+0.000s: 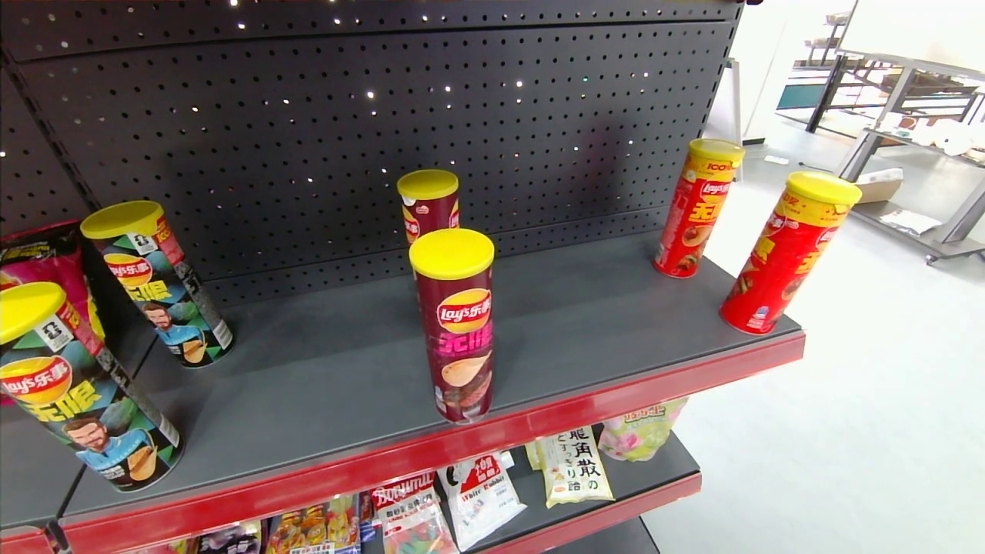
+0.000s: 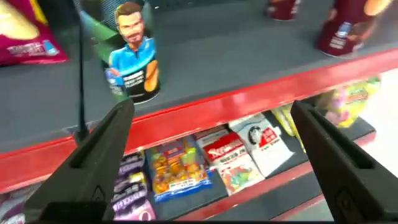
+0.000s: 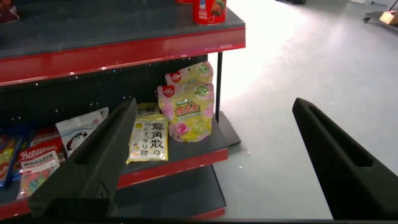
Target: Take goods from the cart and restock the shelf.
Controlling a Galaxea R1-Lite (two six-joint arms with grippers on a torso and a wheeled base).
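Our left gripper (image 2: 211, 109) is wide open and holds nothing. The shelf (image 2: 249, 56) is just ahead of it, with a chip can (image 2: 132, 62) standing on it. Our right gripper (image 3: 214, 106) is open and empty too, with snack bags (image 3: 189, 115) ahead of it.

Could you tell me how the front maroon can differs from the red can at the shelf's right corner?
The maroon can is dark; the red can is bright red. The maroon can stands midway along the shelf front; the red can stands at its right corner. Both are yellow-lidded tubes.
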